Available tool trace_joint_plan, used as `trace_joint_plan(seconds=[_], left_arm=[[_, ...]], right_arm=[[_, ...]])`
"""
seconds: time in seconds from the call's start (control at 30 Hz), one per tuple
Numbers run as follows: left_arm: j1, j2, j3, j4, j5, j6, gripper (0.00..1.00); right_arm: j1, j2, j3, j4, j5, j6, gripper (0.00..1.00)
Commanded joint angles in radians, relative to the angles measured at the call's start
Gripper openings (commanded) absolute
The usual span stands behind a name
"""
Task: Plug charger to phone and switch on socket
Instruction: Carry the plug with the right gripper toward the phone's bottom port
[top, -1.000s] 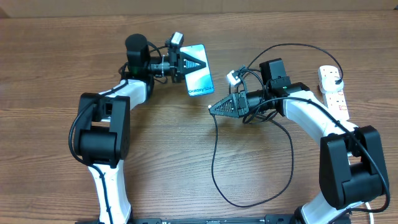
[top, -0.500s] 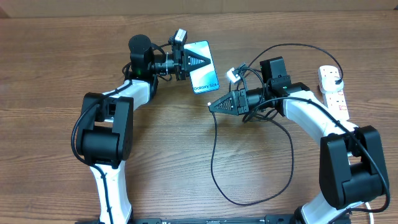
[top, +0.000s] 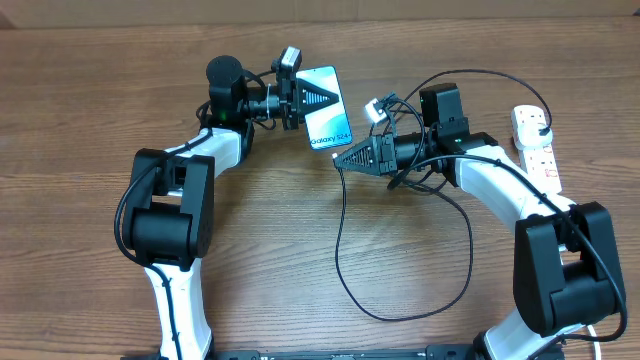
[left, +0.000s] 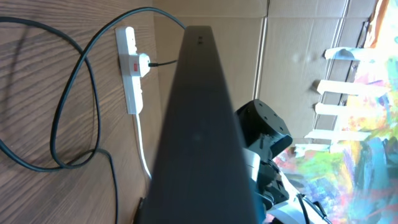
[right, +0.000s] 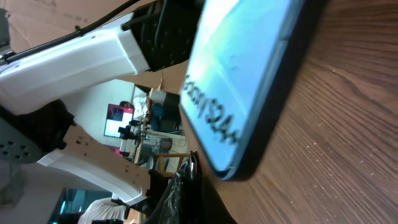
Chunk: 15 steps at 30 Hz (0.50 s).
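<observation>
Two arms are busy, and I'd say the step in hand is getting the cable tip into the phone.

The left gripper (top: 300, 100) is clamped on the phone (top: 325, 112) by its front and back faces, screen facing up, "Galaxy S24" end pointing towards the other arm. The right gripper (top: 348, 158) sits just off that lettered end with its fingers pinched together. The thin black charger (top: 340, 250) trails out of its tip, so I read it as pinching the cable close to the connector. The connector itself is too small to make out.

In the right wrist view the phone (right: 249, 74) takes up the upper middle of the frame at an angle, so the tip is close but I wouldn't call it lined up. My advice:
- square the tip to the port on the phone's short edge first
- push straight along the phone's length
- hold the phone rigid so it doesn't twist
- watch the slack loop on the near side of the phone, it could drag

The socket (top: 537, 150) lies well away from the phone, beyond the right arm, with the plug (top: 541, 122) already in it. The switch is a job for later.

Everything sits on a brown wood-grain table (top: 80, 120). Beyond the phone, the left wrist view shows cardboard (left: 298, 37) and something brightly painted (left: 367, 124).
</observation>
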Motion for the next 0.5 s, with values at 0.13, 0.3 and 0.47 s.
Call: trace_joint_plan(seconds=[0.13, 0.3, 0.47], left_arm=[[-0.002, -0.011, 0.026, 0.035, 0.031, -0.033, 0.04], [-0.004, -0.011, 0.026, 0.035, 0.038, -0.033, 0.04], [-0.005, -0.011, 0.026, 0.035, 0.037, -0.033, 0.05]], right_arm=[[-0.003, -0.023, 0.02, 0.038, 0.025, 0.063, 0.04], [-0.003, -0.023, 0.02, 0.081, 0.025, 0.092, 0.04], [-0.003, -0.023, 0.02, 0.091, 0.025, 0.109, 0.04]])
